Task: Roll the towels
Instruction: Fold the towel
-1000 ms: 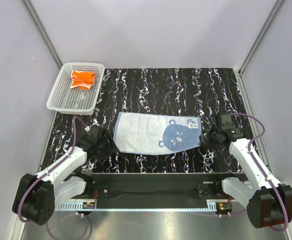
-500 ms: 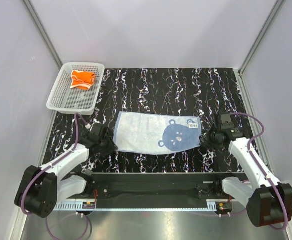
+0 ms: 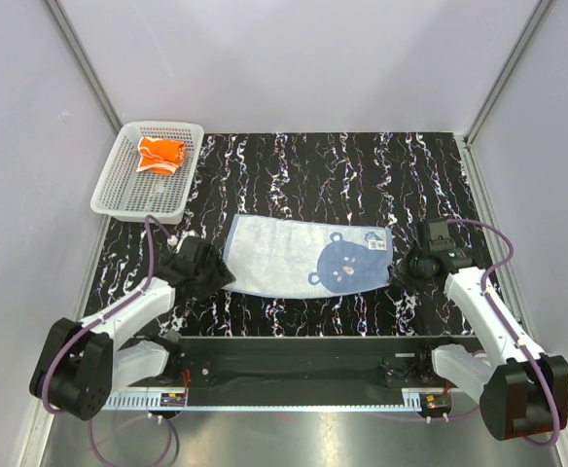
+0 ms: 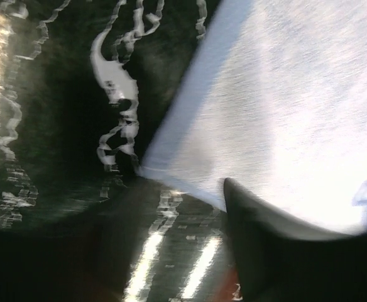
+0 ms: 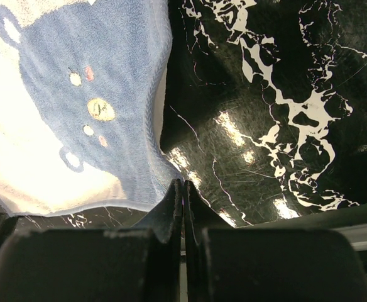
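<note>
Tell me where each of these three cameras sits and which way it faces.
Top external: above and behind the arms, looking down at the table, blue towel and basket holding the orange towel; both arms show.
Left wrist: on the left arm, close over the blue towel's corner; two dark fingers show.
Right wrist: on the right arm, facing the towel's bear-print end; right gripper shows, shut.
Shared: all three see the blue towel and marbled table.
</note>
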`<state>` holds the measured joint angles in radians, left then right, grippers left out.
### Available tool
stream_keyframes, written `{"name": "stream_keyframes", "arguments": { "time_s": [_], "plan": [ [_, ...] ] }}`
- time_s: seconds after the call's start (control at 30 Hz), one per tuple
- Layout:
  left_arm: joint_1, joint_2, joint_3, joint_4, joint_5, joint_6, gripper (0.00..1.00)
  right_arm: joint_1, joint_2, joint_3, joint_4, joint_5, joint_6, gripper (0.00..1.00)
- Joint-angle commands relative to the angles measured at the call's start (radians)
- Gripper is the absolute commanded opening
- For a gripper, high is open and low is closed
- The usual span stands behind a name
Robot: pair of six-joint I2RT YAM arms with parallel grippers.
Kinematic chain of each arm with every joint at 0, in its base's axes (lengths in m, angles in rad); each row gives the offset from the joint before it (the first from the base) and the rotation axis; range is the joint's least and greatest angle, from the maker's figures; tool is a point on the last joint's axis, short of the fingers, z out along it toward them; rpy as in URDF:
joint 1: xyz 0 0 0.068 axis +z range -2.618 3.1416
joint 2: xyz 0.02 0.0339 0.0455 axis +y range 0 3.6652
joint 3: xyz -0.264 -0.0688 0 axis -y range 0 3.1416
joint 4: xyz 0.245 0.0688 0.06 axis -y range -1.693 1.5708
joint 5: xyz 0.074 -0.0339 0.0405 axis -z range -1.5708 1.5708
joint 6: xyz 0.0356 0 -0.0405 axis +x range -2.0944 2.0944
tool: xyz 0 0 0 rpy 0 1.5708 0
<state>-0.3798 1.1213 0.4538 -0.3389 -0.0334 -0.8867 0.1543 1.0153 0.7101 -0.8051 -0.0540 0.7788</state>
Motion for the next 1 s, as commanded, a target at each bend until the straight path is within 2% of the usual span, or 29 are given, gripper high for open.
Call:
{"name": "stream_keyframes", "arguments": {
  "time_s": [0.0,0.07,0.27,0.4,0.63,0.83,0.97],
  "plan": [
    [0.002,-0.015,-0.009,-0.063,-0.076,0.015,0.7,0.002,0.008,0.031,0.017,0.011,-0.016,0.0],
    [0.002,-0.021,-0.009,-0.074,-0.086,0.017,0.76,0.002,0.012,0.032,0.018,0.013,-0.018,0.0],
    [0.002,0.006,-0.02,-0.068,-0.091,0.008,0.75,0.002,0.022,0.038,0.017,0.013,-0.024,0.0],
    [0.001,0.053,-0.021,-0.02,-0.08,0.011,0.63,0.002,0.025,0.038,0.015,0.016,-0.024,0.0],
    [0.001,0.095,0.0,0.009,-0.068,0.029,0.23,0.002,0.029,0.037,0.015,0.017,-0.026,0.0],
    [0.001,0.086,-0.003,0.026,-0.037,0.038,0.0,0.002,0.029,0.035,0.017,0.016,-0.026,0.0],
    [0.001,0.035,0.0,0.0,-0.037,0.042,0.0,0.002,0.022,0.032,0.017,0.014,-0.024,0.0]
  ]
}}
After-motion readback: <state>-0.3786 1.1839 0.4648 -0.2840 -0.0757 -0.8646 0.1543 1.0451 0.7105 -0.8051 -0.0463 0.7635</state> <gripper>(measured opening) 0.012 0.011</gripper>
